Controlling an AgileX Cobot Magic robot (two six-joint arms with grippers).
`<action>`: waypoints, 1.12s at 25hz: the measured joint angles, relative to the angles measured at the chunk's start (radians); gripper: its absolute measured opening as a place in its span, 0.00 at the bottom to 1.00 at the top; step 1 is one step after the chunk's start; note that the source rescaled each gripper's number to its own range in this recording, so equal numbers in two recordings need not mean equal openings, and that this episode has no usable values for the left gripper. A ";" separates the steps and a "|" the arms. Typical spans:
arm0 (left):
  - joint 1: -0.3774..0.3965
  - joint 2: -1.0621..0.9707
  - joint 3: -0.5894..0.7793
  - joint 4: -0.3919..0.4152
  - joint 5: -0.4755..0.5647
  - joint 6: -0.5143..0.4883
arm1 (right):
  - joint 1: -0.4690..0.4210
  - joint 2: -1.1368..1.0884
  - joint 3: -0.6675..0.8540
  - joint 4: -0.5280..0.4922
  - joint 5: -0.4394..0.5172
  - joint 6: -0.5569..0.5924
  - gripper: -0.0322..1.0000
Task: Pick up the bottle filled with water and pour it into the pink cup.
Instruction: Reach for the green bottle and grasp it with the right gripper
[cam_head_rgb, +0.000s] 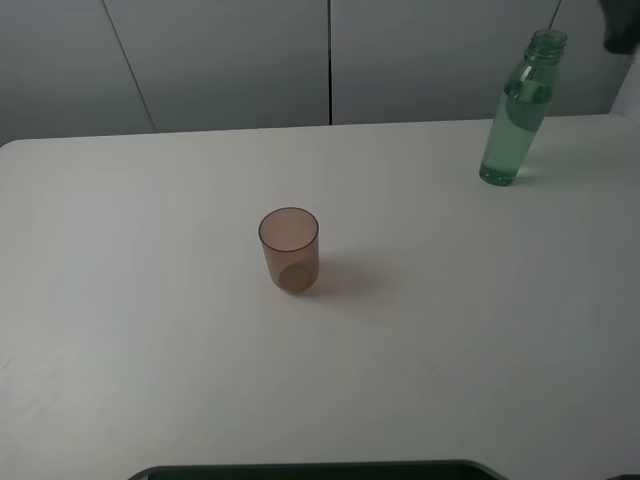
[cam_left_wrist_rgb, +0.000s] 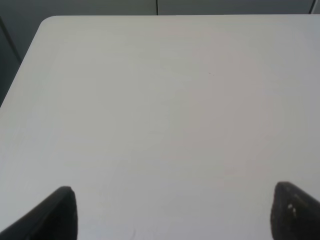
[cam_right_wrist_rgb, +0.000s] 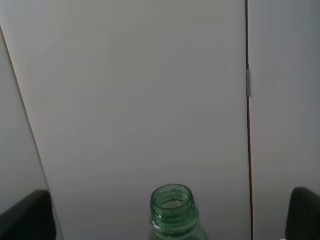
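The bottle, green-tinted, uncapped and holding water, stands upright at the back right of the white table. The pink cup stands upright and empty near the table's middle, well to the left of the bottle. In the right wrist view the bottle's open neck shows between the two dark fingers of my right gripper, which is open, spread wide at neck height and touching nothing. My left gripper is open over bare table, with neither the cup nor the bottle in its view.
Grey wall panels rise behind the table's back edge. A dark piece of the right arm shows at the top right corner, just beyond the bottle. A dark edge runs along the table's front.
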 joint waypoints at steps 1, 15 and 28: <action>0.000 0.000 0.000 0.000 0.000 0.000 | 0.000 0.026 0.012 -0.001 -0.036 0.009 1.00; 0.000 0.000 0.000 0.000 0.000 0.002 | 0.032 0.424 0.029 -0.058 -0.263 0.041 1.00; 0.000 0.000 0.000 0.000 0.000 0.002 | 0.040 0.723 -0.016 -0.075 -0.557 0.025 1.00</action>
